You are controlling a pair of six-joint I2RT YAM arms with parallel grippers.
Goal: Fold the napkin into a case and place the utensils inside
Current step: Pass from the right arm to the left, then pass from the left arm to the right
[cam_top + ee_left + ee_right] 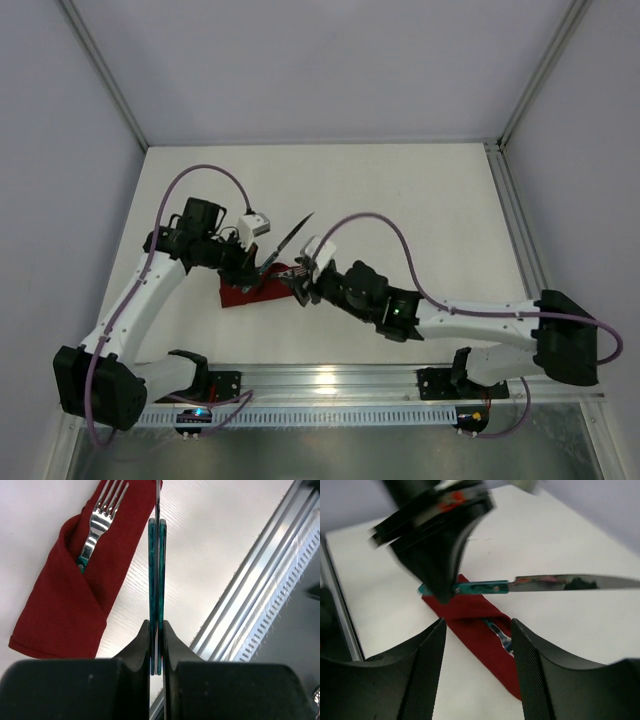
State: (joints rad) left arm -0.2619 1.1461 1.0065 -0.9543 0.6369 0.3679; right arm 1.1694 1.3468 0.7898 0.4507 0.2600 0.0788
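Observation:
The dark red case [240, 298] lies flat on the white table between the two grippers. The fork [100, 520] sits in its pocket, silver head sticking out, teal handle mostly hidden inside the case [75, 605]. My left gripper [156, 630] is shut on the teal handle of the knife [156, 570] and holds it above the table beside the case; the blade [292, 235] points up and away. My right gripper [477, 635] is open and empty, hovering over the case [475, 625], with the fork head [502, 635] below its fingers [427, 665]. The knife [560, 582] crosses above.
An aluminium rail [330, 385] runs along the near table edge, close to the left gripper in the left wrist view [260, 615]. White enclosure walls stand on the left, back and right. Purple cables [380, 225] arc over both arms.

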